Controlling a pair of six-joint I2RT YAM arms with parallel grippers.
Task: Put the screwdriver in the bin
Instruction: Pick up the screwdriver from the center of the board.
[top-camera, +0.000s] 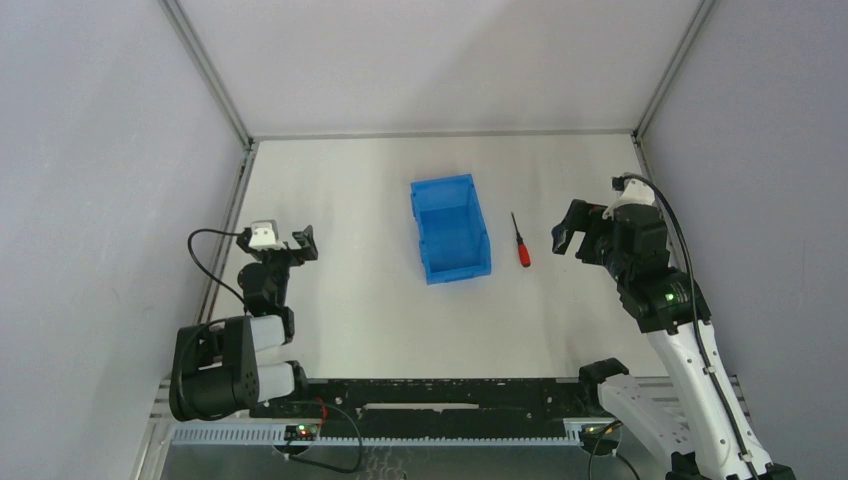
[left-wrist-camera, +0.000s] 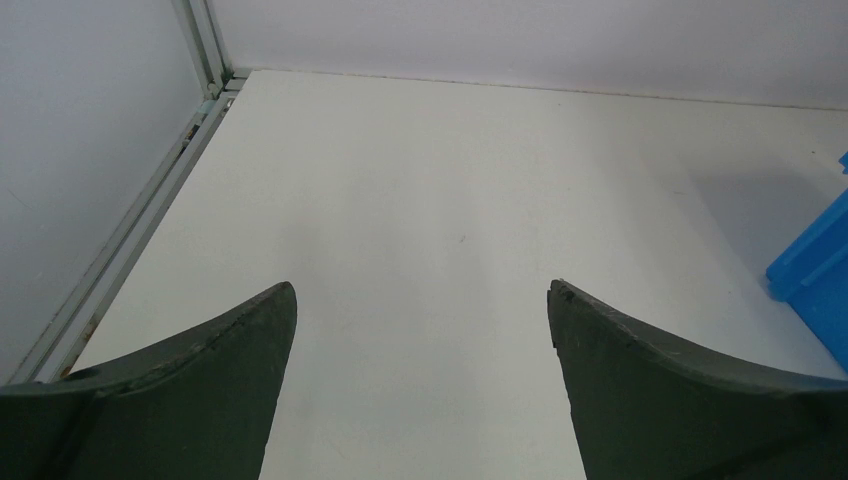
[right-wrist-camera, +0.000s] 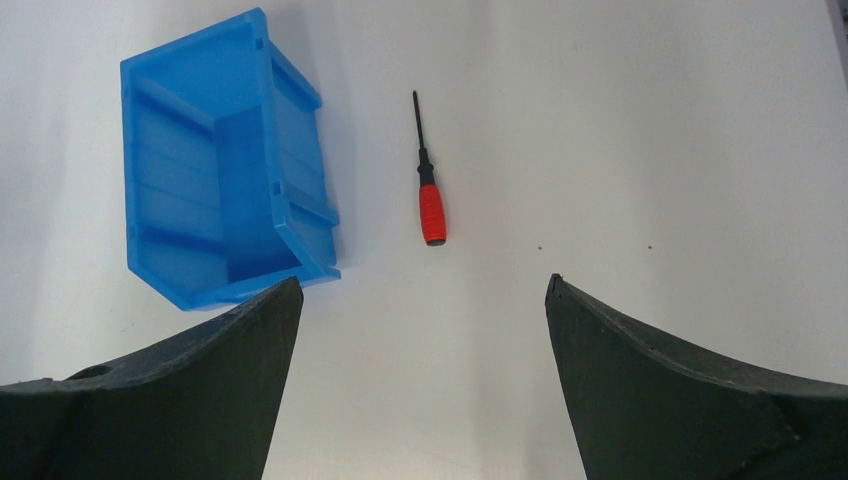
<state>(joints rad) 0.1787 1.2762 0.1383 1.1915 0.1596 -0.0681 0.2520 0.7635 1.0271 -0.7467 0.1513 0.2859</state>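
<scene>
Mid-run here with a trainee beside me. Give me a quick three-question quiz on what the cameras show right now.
1. Fill in: the left claw and right claw both stand ___, holding nothing.
2. Which claw is nearer the screwdriver: A left, B right?
3. True or false: the screwdriver lies inside the bin.

Key: 1 open. 2 B. 3 false: it lies on the table beside the bin.

White table (top-camera: 350, 300), grey walls (top-camera: 100, 150), aluminium corner posts (top-camera: 207, 70), black front rail (top-camera: 450, 392)
</scene>
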